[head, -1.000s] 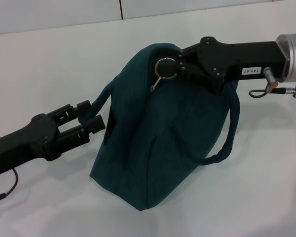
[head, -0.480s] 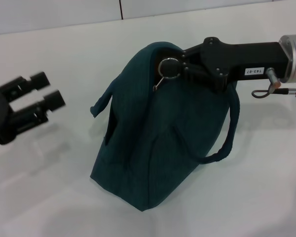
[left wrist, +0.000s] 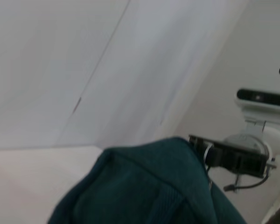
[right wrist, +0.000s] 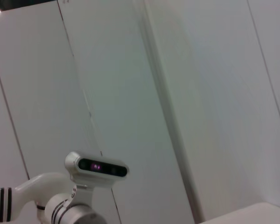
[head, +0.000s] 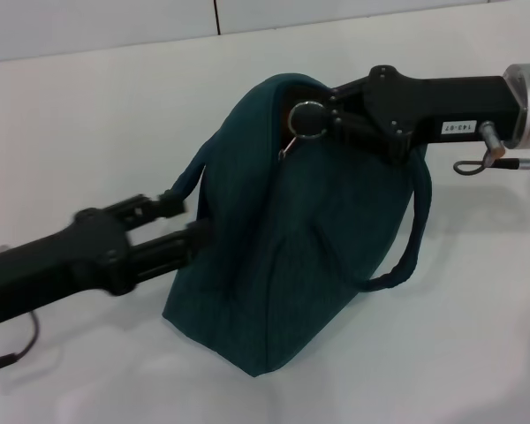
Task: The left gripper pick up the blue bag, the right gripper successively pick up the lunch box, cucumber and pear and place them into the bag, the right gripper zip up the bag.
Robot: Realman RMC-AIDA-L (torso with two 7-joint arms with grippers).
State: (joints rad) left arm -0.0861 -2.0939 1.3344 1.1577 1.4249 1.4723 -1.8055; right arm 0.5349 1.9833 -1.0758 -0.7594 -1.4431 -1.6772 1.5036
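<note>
Left gripper (head: 193,221): reaches in low from the robot's left, arm nearly level; its two fingers are spread apart, upper finger (head: 163,204) by the bag's left handle loop, lower finger tip against the bag's left side. Whether the fingers pinch any fabric cannot be told.
Right gripper (head: 325,117): comes in from the robot's right at the bag's top, arm level, white label (head: 456,127) facing the head camera, silver wrist (head: 528,104) at the frame edge. Fingertips are at the bag's upper edge beside the zip ring; they are together.
Bag (head: 283,230): stands upright on the counter between the two grippers, dark teal, top drawn to a peak just under the right gripper. One handle (head: 406,238) hangs in a loop below the right arm; the other (head: 187,181) curves out toward the left gripper.
Zip ring (head: 305,117): metal ring at the bag's peak, touching the right gripper's tips, a thin pull hanging from it.
Left wrist view: bag fabric (left wrist: 144,186) fills the lower part, with the right gripper (left wrist: 224,154) beyond its peak.
Counter (head: 88,132): plain white, shadows under bag and left arm.
Room: pale wall panels (right wrist: 177,93) with thin seams; a camera head (right wrist: 97,167) on a white mount shows in the right wrist view.
</note>
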